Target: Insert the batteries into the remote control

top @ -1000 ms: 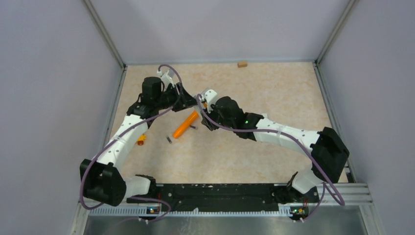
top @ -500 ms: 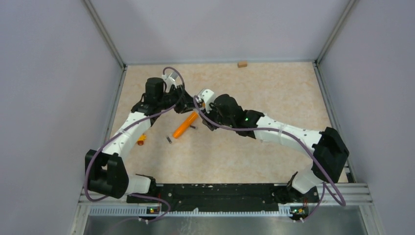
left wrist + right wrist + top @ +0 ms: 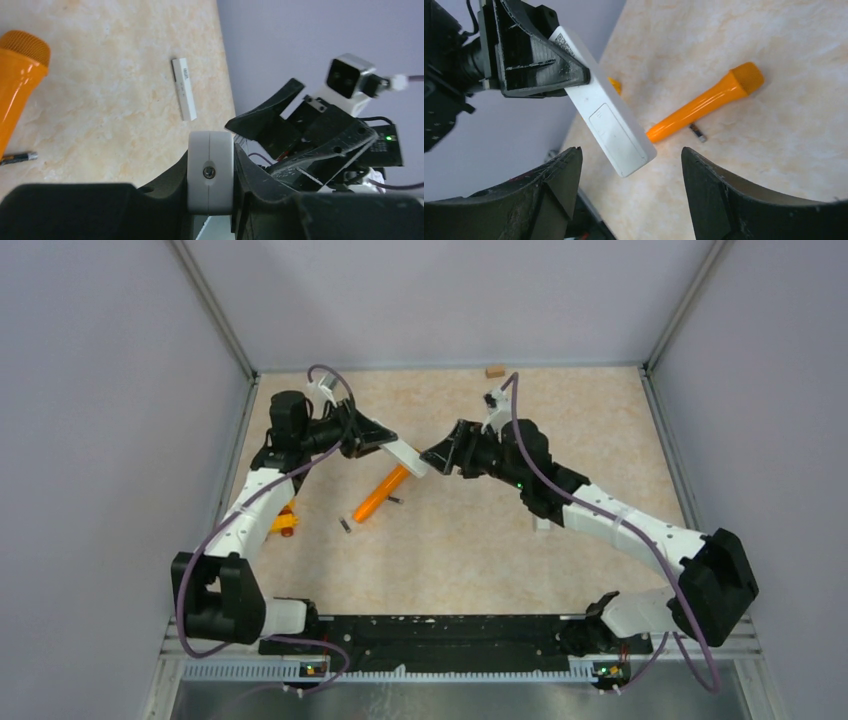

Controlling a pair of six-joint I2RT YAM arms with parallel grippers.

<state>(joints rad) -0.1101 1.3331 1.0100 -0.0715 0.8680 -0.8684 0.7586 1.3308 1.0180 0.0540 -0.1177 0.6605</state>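
One remote control point(image 3: 610, 126) held over the bench point(image 3: 560, 430).
The left tool point(image 3: 380, 440) pinches it; right tool point(image 3: 440, 456) spread, facing it; batteries point(image 3: 345, 526) lie below.

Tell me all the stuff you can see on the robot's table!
remote: one, white, held up off the table
orange tube: one, orange, lying mid-table under the remote
batteries: two seen, dark and tiny, one beside the tube, one nearer its front end
small orange piece: one, orange, beside the left arm
white strip: one, white, flat on the table near the right arm
tan block: one, tan, at the far edge
table: one, beige marbled
left gripper: one, black, shut on the remote
right gripper: one, black, open, facing the remote's free end
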